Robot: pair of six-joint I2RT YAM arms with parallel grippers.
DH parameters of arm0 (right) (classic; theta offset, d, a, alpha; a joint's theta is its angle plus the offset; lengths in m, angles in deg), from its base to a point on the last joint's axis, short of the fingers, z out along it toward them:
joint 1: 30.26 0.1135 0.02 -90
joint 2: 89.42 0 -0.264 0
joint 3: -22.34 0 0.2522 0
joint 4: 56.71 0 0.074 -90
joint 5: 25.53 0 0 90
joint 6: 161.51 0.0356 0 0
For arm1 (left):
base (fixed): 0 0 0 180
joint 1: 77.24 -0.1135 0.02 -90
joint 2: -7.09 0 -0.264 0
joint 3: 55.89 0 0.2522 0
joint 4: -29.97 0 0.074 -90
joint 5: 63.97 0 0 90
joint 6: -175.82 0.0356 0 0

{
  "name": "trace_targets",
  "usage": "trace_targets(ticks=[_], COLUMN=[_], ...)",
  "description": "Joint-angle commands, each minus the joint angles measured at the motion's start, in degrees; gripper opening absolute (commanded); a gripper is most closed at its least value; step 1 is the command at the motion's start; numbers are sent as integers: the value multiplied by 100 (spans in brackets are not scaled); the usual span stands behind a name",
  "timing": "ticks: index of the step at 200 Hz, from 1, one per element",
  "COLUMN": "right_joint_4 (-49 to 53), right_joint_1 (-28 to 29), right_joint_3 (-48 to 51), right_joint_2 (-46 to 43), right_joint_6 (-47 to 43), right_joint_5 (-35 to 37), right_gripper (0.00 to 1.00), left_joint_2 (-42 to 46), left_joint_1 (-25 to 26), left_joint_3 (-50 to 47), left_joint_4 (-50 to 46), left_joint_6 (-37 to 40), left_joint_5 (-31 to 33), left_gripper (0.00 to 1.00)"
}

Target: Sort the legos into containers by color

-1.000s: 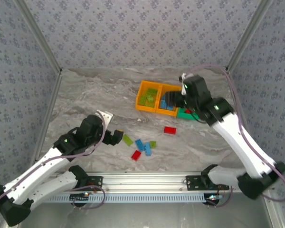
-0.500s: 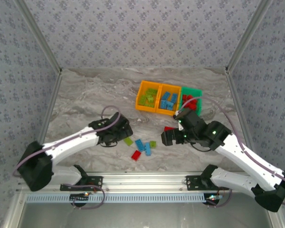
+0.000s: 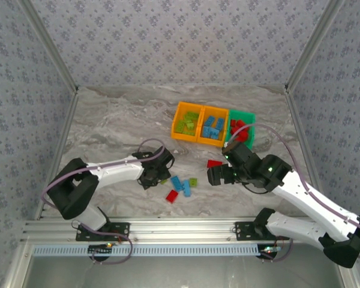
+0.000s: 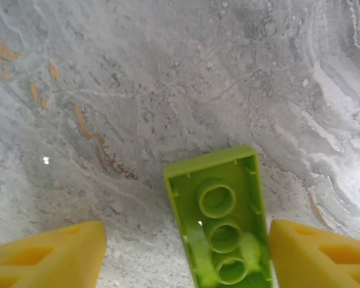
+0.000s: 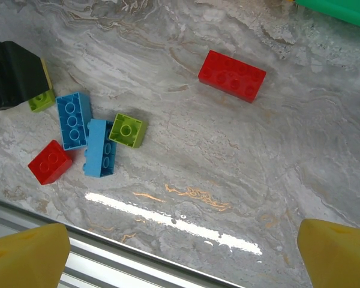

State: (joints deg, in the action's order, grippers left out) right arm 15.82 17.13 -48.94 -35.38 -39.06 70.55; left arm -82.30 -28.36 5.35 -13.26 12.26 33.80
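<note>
The left gripper (image 4: 186,255) sits low over the marble table (image 3: 108,126) with its jaws part-open. The jaws straddle a lime green brick (image 4: 219,222) that lies hollow side up. The right-hand yellow finger (image 4: 318,255) is at the brick's edge and the other finger stands clear of it. Nothing lies between the fingers and this brick.

The right gripper (image 5: 183,258) hovers with its jaws wide and empty. Below it lie:
- a long red brick (image 5: 232,74), on its own
- two blue bricks (image 5: 74,120), side by side
- a small lime brick (image 5: 127,130), touching the second blue brick
- a small red brick (image 5: 50,161), just beside the blue pair

The three bins stand in a row at the far side:
- an orange bin (image 3: 179,107) holding lime bricks
- an orange bin (image 3: 216,109) holding blue bricks
- a green bin (image 3: 243,113) holding red bricks

One second ago, the right gripper was over the bins. It now hovers above the long red brick. The left gripper has closed in on the lime green brick. The loose bricks have not moved.
</note>
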Motion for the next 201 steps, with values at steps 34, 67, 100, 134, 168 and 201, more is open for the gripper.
trace_targets(ticks=[34,67,100,134,168,201], right_joint_4=[256,287,-385,-1365,-1443,-1238], right_joint_1=[33,46,245,395,450,488], right_joint_3=[-74,-142,-55,178,189,258], right_joint_2=[-87,-115,-233,-400,-510,-670], right_joint_6=[201,255,111,316,612,736], right_joint_5=[241,265,-369,-588,-172,16], right_gripper=[100,100,100,100,100,100], left_joint_2=[-186,138,317,-289,-1544,-2949], left_joint_1=[-57,-153,4,-46,-551,-829], left_joint_3=[85,196,1131,2391,3894,5593], left_joint_4=[-173,-245,-275,-27,44,-185], left_joint_6=[50,436,1249,2107,2710,3341], left_joint_5=[163,103,343,749,743,550], left_gripper=[51,32,27,28,28,35])
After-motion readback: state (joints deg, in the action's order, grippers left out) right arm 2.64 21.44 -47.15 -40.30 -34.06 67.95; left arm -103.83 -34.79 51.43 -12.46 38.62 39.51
